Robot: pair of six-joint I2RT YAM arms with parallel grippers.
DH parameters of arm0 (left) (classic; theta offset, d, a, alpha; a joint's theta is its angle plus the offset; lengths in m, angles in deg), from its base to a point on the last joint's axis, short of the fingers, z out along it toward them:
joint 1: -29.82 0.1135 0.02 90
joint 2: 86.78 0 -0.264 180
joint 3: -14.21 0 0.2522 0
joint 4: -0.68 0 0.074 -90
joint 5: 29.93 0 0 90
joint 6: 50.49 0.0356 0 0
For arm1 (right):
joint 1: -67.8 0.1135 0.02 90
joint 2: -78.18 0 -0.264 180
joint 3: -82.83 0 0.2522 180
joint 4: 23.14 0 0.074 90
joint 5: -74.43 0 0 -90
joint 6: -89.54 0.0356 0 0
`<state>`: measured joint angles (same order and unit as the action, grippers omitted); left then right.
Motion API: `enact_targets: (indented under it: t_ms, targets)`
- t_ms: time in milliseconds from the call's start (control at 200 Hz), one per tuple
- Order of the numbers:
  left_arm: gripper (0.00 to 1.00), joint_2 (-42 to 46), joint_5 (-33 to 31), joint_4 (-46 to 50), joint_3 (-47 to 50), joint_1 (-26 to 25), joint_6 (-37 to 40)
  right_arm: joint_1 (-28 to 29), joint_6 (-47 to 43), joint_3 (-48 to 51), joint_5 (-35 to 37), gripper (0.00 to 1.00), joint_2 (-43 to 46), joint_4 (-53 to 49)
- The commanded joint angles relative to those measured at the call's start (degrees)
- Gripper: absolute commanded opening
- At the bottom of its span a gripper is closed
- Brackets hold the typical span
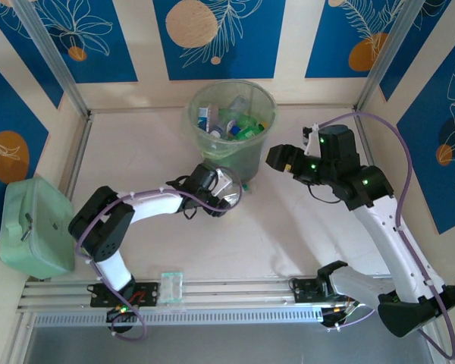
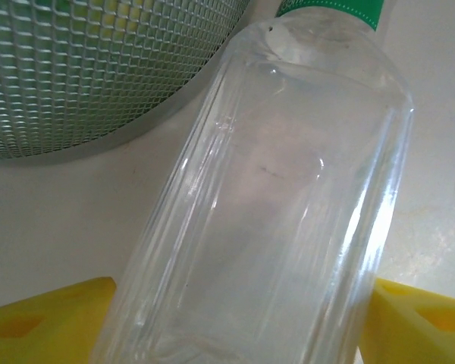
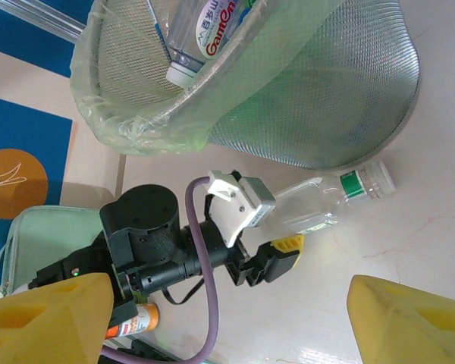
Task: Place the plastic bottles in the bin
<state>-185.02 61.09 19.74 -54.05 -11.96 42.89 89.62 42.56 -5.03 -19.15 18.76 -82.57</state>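
A clear plastic bottle (image 3: 311,205) with ribbed, squarish sides and a green neck band lies nearly level. Its long axis runs roughly along the far edge of the tabletop (image 1: 288,227), and its pale cap points toward the right edge. The left tool (image 1: 221,189) is closing around the bottle's lower body, with yellow fingers (image 2: 45,315) still open on either side; the base is cut off in the left wrist view. The bottle is just beside the foot of the bin (image 1: 250,159), a round translucent grey-green bucket with a fine mesh texture and a thin, crinkled liner bag (image 3: 129,129) over its rim, standing near the middle of the far edge. Inside are other bottles (image 1: 227,121), jumbled and hard to count. The right tool (image 1: 279,158) hovers on the bin's right-edge side, fingers spread wide, holding nothing.
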Motion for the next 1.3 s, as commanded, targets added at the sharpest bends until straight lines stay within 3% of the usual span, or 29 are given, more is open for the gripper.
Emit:
enact_targets:
  t_ms: [0, 510, 720, 910, 1030, 1160, 1291]
  targets:
    - [0.73, -0.88, 1.44, -0.04, -1.07, -1.17, 1.22, -0.55, 0.52, 1.03, -1.35, 0.79, 1.49, -0.07]
    - [0.56, 9.42, 3.79, 2.88, 1.77, -6.59, -3.44, -2.61, 0.44, 2.18, 0.69, 0.77, 4.63, -1.43]
    - [0.56, 18.56, 8.63, 6.73, 1.15, -6.56, -10.88, -3.28, -1.40, -2.15, 1.28, 0.77, 6.37, -4.16]
    - [0.53, 25.13, 14.96, 6.55, -1.20, -6.57, -22.43, -2.26, -2.59, -5.75, -0.85, 0.77, 7.01, -3.02]
    - [0.51, 29.29, 15.05, 5.22, -4.24, -6.56, -28.68, 0.33, -2.33, -7.92, -1.71, 0.77, 7.12, -1.29]
    - [0.49, 31.27, 14.01, 3.48, -7.96, -6.30, -34.49, 7.17, -4.05, -11.23, 1.69, 0.78, 6.70, -0.74]
    - [0.49, 30.11, 16.88, 1.27, -10.68, -6.24, -40.06, 12.98, -6.42, -12.98, 4.49, 0.85, 5.32, 0.11]
